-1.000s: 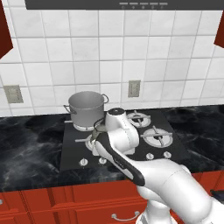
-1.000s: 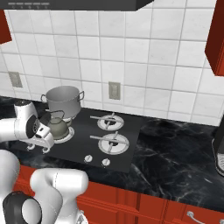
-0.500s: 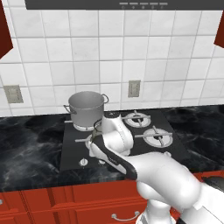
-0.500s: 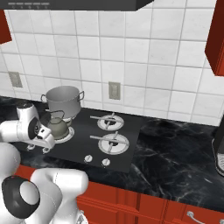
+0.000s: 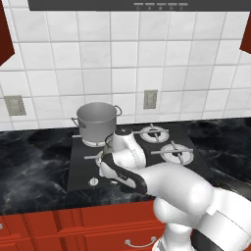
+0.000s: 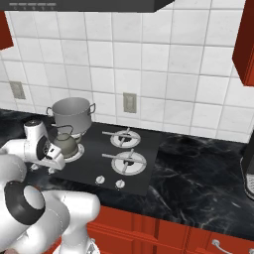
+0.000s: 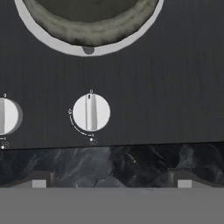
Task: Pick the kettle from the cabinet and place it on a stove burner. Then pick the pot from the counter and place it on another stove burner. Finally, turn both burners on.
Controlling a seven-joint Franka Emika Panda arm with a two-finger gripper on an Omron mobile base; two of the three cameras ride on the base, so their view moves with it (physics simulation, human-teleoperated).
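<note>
Hovering with fingers spread wide, the dark two-finger gripper (image 7: 111, 177) faces a round white knob (image 7: 91, 112); the squat grey-green kettle (image 6: 65, 142) and wide grey metal pot (image 5: 96, 121) occupy the black cooktop's (image 6: 144, 154) burners.

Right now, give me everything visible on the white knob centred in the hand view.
The round white knob sits flat on the black cooktop, near its front edge beside the black marble counter. A raised grip bar runs across its face, aligned with a small mark above it. An arc with symbols curves round its lower left. A second white knob sits to its left. The open gripper hovers over it; nothing touches it.
</note>
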